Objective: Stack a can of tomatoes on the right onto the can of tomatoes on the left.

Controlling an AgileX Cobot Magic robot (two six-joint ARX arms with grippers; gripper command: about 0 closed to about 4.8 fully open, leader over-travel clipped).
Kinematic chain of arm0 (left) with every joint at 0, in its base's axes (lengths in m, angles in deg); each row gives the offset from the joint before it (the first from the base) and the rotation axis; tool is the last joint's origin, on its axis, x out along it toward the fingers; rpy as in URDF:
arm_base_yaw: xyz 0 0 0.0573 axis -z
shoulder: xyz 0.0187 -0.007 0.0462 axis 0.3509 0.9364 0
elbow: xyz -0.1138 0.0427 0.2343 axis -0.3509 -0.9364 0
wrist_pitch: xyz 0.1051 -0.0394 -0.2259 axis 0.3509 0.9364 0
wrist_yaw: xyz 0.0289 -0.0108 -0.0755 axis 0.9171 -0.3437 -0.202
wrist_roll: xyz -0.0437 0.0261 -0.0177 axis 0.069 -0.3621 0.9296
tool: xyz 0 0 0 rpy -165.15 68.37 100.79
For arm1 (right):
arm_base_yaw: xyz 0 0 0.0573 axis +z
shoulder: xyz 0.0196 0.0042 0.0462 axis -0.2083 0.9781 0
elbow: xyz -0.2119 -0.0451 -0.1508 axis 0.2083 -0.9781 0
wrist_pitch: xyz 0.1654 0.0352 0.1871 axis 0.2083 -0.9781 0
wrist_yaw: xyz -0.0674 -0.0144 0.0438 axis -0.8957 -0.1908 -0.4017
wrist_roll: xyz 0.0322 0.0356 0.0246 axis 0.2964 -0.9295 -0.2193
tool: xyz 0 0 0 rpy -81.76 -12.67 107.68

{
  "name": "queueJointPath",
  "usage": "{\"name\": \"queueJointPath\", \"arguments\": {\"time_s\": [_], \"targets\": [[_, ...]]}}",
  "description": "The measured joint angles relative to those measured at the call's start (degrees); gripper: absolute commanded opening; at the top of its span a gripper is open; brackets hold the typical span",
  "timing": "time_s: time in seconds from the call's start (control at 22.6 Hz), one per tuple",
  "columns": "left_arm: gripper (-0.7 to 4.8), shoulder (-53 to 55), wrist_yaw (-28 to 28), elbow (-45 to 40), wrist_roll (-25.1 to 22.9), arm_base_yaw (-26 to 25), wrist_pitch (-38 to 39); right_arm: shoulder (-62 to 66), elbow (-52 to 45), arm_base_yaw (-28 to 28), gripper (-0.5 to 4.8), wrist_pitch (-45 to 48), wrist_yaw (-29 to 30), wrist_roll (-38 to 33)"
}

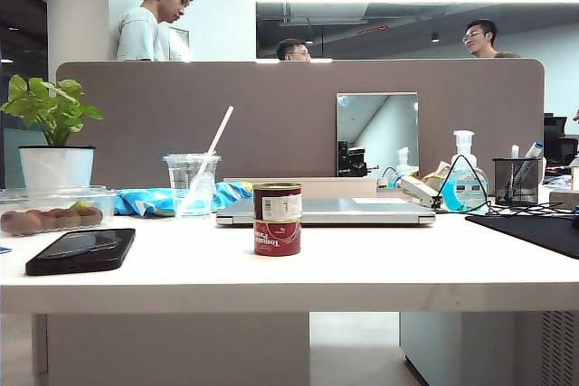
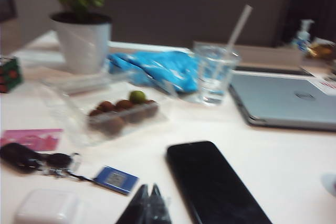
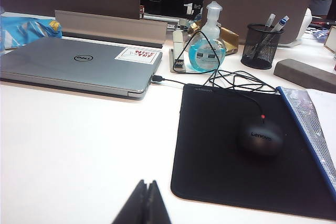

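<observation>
Low over the table point(image 1: 362, 268) hang both claws — left claw point(image 2: 146, 205), right claw point(image 3: 145, 203) — pinched together, empty.

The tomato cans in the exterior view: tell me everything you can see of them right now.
The tomato cans stand as one upright stack of two on the white table, just in front of the closed laptop. The top can has a dark body with a white label band; the bottom can is red, its white lettering upside down. Both look like metal. Neither gripper touches them, and neither shows in this view.
</observation>
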Motion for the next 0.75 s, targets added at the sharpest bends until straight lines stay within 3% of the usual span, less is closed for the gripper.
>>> {"name": "queueJointPath", "arguments": {"time_s": [0.31, 0.75], "targets": [[-0.04, -0.37, 7.78, 0.00, -0.20, -0.02, 0.04, 0.00, 0.00, -0.07, -0.05, 0.00, 0.02, 0.00], [-0.04, -0.37, 7.87, 0.00, -0.20, 0.00, 0.50, 0.00, 0.00, -0.17, -0.05, 0.00, 0.02, 0.00]]}}
